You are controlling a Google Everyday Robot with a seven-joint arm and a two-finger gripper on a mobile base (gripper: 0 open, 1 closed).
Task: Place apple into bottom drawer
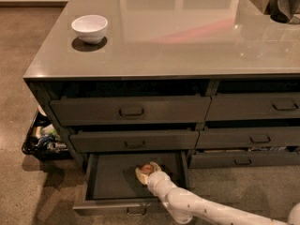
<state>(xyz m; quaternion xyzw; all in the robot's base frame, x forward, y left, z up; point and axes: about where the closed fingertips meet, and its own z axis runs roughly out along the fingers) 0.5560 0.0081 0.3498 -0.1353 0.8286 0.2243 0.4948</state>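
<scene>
Broad grey worktop across the upper view. Under it, two columns of dark drawers, all closed but one: the bottom drawer of the left column, pulled well out, plain and dark inside. White arm in from the lower right, crossing over the drawer's front wall. Dark crate of clutter on the floor at the left and a white bowl near the worktop's far left corner, both well apart from the work. Claw low inside the drawer, right of centre and towards the back, clamped on the apple with a pale finger either side of it; cannot tell whether resting on the drawer floor or just above. Judged close to the end: fruit inside the drawer, not yet let go. Left to do: spread the claw, leave the fruit lying there, draw clear. Edges to mind: middle drawer front close overhead, so little headroom and no straight lift; right side wall near the claw; front wall beneath the arm. Plenty of bare drawer floor to the left, should the fruit roll. Safest exit probably low, back along the line of entry.
</scene>
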